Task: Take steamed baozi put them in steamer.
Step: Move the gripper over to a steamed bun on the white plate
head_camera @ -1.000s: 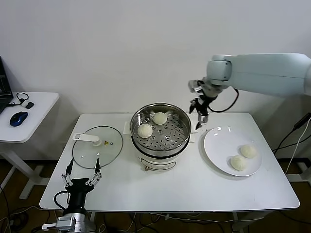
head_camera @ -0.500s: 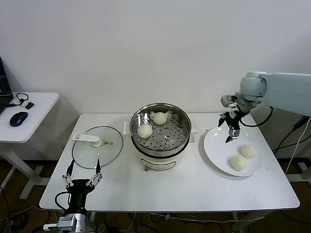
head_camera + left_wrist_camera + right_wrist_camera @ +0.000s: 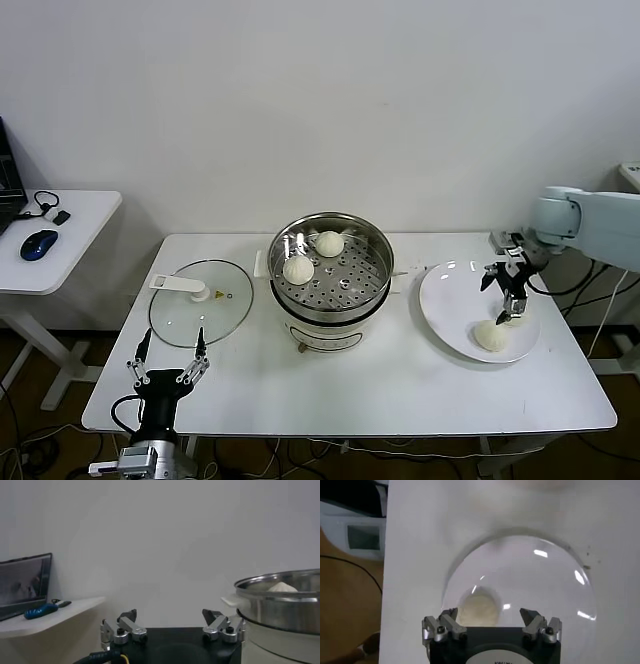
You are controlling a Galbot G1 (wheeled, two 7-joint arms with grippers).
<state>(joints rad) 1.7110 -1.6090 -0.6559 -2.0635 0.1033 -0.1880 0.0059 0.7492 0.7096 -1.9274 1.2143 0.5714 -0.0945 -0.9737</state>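
Note:
The steamer (image 3: 330,285) stands mid-table with two baozi on its perforated tray, one at the front left (image 3: 298,269) and one at the back (image 3: 329,243). The white plate (image 3: 450,290) at the right holds two more baozi: one near the front (image 3: 489,336), the other (image 3: 518,319) mostly hidden by my right gripper (image 3: 508,305). That gripper is open and empty, just above the plate. In the right wrist view a baozi (image 3: 477,611) lies on the plate (image 3: 545,580) close below the open right gripper (image 3: 490,616), nearer one fingertip. My left gripper (image 3: 168,358) is open and parked at the table's front left.
The glass lid with a white handle (image 3: 200,302) lies flat left of the steamer. A side table (image 3: 70,225) with a blue mouse (image 3: 38,243) stands at the far left. The left wrist view shows the open left gripper (image 3: 170,616) and the steamer's wall (image 3: 280,607).
My right gripper has swung from beside the steamer's right rim over to the plate and come down over the rear baozi. The left arm has not moved.

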